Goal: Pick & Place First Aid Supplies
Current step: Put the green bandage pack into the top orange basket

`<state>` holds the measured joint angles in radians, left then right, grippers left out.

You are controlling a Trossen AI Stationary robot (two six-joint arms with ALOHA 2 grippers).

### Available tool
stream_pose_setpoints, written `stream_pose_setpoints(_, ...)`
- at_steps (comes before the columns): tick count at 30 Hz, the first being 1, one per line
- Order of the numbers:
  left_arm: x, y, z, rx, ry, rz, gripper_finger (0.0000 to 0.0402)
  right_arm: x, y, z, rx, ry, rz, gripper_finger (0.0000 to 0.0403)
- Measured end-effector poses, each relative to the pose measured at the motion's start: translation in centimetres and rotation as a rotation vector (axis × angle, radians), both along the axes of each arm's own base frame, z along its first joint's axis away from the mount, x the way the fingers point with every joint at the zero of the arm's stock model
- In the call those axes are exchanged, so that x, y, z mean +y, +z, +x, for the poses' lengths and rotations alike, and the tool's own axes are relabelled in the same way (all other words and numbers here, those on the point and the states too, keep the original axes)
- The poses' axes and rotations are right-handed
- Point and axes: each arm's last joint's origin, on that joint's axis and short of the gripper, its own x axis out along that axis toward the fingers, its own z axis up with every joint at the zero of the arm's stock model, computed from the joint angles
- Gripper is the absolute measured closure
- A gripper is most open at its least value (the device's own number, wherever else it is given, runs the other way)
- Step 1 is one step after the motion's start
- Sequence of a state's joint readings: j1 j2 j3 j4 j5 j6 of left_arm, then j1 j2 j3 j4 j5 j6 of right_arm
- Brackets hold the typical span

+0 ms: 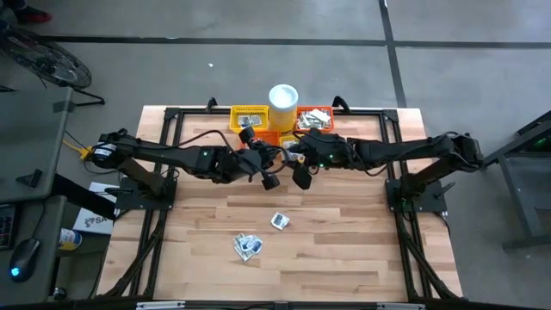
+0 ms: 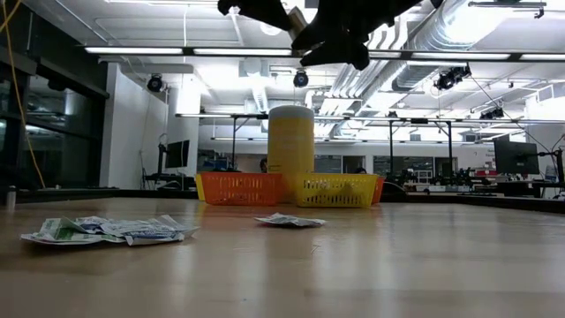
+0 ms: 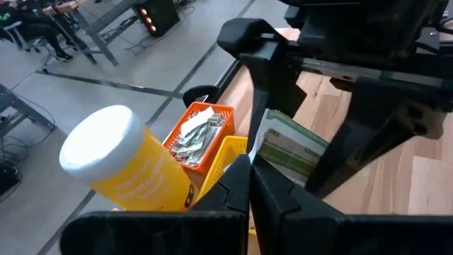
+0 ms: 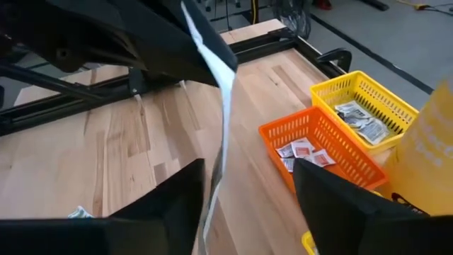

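Wooden tabletop (image 1: 344, 250) seen whole only from above. Both arms stretched inward there, meeting just in front of the containers at the middle of the far edge: left end effector (image 1: 269, 181) and right end effector (image 1: 301, 176) close together, well above the surface.

Only in the wrist views, the exchange itself. Left end effector pressed together and pinching the held sachet (image 3: 287, 149), pale green and white with dark print. Seen edge-on from the right wrist, as a thin white strip hanging between the spread fingers (image 4: 177, 195) of the right end effector, apparently clear of both.

From table-top height, only dark gripper parts at the upper border, the grip not readable. Shown plainly instead: a cluster of loose sachets (image 2: 106, 231) and a single sachet (image 2: 290, 220), flat on the wood toward the near edge, well apart from the baskets.

Containers along the far edge:
- yellow cup (image 3: 120, 163) with a white top, upright among the baskets, contents not visible
- orange basket (image 3: 225, 113) beside the cup, heaped with silvery sachets (image 3: 195, 138)
- second orange basket (image 4: 340, 159), holding a few red-and-white sachets (image 4: 301, 151)
- yellow basket (image 4: 396, 99) just beyond it, holding grey sachets (image 4: 361, 120)
- another yellow basket (image 3: 230, 149), partly hidden, some pale sachets visible inside
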<state>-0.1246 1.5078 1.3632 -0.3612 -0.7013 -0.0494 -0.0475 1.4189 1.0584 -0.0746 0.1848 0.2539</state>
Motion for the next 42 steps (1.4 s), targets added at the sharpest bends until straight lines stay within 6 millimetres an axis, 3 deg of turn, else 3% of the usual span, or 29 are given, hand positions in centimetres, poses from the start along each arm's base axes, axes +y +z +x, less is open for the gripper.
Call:
stream_pose_setpoints(16,0.0,0.0,0.0,-0.003,-0.003,-0.002,0.0401,0.2,0.3,-0.5,0.016,0.041,-0.002,0.0392)
stream_pose_setpoints(24,0.0,0.0,0.0,-0.003,-0.009,0.000,0.0385,-0.4,-0.1,-0.8,0.056,0.022,0.053,0.0401)
stream_pose_setpoints(33,-0.1,0.3,0.1,0.011,-0.042,0.045,0.0275,-1.1,-0.5,-1.1,0.100,0.008,0.067,0.0402)
stream_pose_setpoints(37,-0.1,1.1,-0.7,-0.019,0.004,0.063,0.0244,-2.0,-0.8,-2.1,0.186,-0.017,0.075,0.0402)
stream_pose_setpoints(42,0.2,2.6,-2.3,-0.066,0.025,0.030,0.0241,-4.0,-1.4,-4.1,0.366,-0.033,0.024,0.0402)
